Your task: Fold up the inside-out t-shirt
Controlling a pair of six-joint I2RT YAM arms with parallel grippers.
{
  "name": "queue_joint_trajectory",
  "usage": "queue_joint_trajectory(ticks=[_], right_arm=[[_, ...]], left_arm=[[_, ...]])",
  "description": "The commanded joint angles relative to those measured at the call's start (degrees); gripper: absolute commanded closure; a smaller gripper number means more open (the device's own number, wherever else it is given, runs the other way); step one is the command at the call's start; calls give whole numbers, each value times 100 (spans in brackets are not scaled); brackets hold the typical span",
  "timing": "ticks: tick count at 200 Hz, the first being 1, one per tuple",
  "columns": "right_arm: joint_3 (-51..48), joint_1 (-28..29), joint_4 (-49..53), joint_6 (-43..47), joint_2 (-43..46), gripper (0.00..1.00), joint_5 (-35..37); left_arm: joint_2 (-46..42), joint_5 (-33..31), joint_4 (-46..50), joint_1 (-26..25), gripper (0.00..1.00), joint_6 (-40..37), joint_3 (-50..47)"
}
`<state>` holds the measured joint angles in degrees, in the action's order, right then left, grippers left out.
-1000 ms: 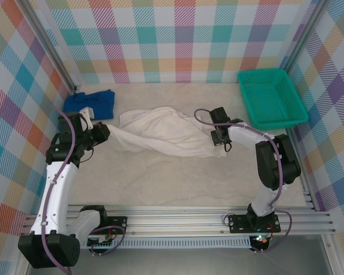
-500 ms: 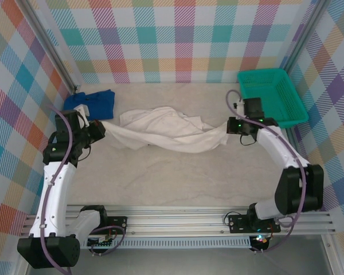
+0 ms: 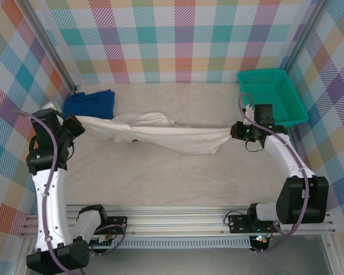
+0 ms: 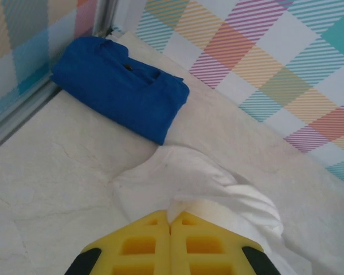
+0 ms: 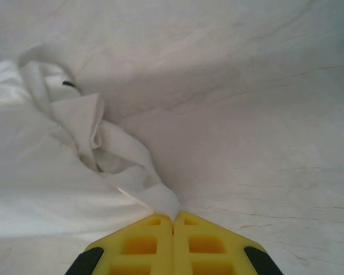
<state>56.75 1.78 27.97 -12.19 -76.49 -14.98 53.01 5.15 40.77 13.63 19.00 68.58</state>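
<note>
strung out left to right across the middle of the table (image 3: 178, 177) as a twisted band: t-shirt (image 3: 160, 133), bunched and wider in the middle, thin at both ends. pinched at the left end by the left gripper (image 3: 75, 121), yellow fingers (image 4: 132, 246) pressed together on a white fold. pinched at the right end by the right gripper (image 3: 234, 130), likewise closed on a narrow tail of cloth. just behind the left end, a folded blue cloth (image 3: 92, 103); behind the right gripper, a green basket (image 3: 275, 122).

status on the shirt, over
Left end effector, right end effector both shut on t-shirt ends. Stretched between them. Blue garment close by left end.
</note>
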Motion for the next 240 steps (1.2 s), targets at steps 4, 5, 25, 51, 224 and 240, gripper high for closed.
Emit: queue_joint_trajectory(ticks=[4,5,25,51,224,240], right_arm=[[250,104,-162,-15,-111,100,133],[254,126,-165,-18,-138,100,122],[363,496,-288,-87,-883,100,20],[737,718,-506,-220,-2019,96,-253],[57,2020,128,-452,-1956,55,1441],[226,2149,227,-405,-2162,56,1656]], left_arm=[[222,695,-106,83,100,121,97],[229,723,-110,85,100,121,87],[382,1065,-156,86,100,121,-81],[483,1290,-292,80,100,113,-303],[750,1857,-694,84,100,165,-592],[744,1868,-685,79,100,165,-582]])
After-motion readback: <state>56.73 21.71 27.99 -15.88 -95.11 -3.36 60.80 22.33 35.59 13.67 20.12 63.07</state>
